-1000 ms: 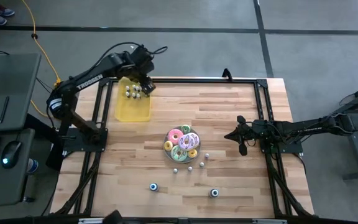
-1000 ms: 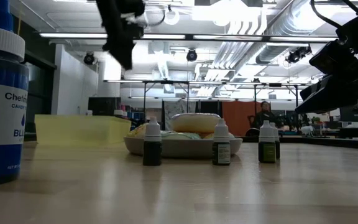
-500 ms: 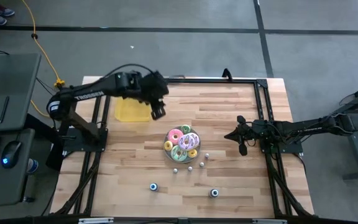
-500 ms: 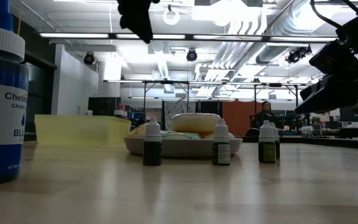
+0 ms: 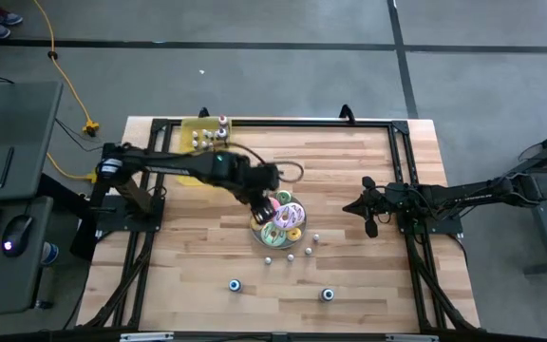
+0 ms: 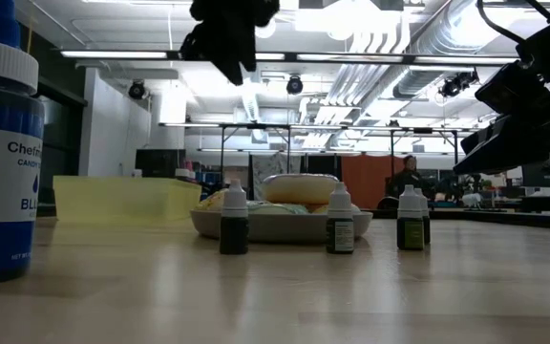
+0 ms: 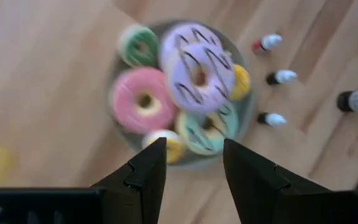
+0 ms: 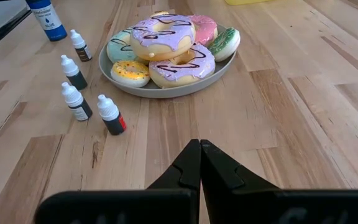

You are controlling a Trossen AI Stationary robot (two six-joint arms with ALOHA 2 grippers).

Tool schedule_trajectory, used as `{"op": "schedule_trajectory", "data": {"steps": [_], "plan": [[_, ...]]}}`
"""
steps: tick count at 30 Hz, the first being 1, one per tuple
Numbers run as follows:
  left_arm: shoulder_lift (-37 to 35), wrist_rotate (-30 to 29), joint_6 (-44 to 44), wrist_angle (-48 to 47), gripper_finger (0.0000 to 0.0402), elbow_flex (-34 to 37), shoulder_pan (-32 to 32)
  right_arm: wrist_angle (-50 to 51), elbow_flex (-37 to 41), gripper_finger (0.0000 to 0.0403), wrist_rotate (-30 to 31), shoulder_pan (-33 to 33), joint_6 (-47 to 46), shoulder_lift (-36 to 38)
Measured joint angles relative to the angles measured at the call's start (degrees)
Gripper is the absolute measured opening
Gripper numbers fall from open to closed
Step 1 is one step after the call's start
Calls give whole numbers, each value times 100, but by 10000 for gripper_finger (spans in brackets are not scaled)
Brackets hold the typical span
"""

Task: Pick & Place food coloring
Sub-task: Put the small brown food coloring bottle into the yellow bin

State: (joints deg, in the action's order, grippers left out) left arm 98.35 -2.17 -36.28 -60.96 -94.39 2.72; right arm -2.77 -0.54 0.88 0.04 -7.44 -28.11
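Several tiny food coloring bottles stand on the table just near of the doughnut plate; my right wrist view shows them with white caps. More bottles sit in the yellow tray at the far left. My left gripper is open and hovers high over the left edge of the plate, looking down on it. It also shows at the top of the low view. My right gripper is shut and waits right of the plate.
The plate of frosted doughnuts stands mid-table. Two larger bottles stand toward the near edge; one blue bottle looms close in the low view. A black frame borders the table. A person sits in the room behind.
My left gripper has swung from above the yellow tray at the far left toward the table's right and near side, ending above the doughnut plate. The right arm has kept still.
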Motion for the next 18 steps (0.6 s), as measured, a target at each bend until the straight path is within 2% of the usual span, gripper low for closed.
{"op": "schedule_trajectory", "data": {"steps": [3, 13, 18], "plan": [[249, 234, -389, 14, 154, 2, 215, 3, 0, 0, 1, 2, 0, -1], [994, 701, -744, 156, 154, -6, 849, -1, 0, 0, 1, 1, 0, -1], [1302, 778, -902, 106, 154, -368, 1056, 12, 0, 0, -1, 1, 0, 0]]}}
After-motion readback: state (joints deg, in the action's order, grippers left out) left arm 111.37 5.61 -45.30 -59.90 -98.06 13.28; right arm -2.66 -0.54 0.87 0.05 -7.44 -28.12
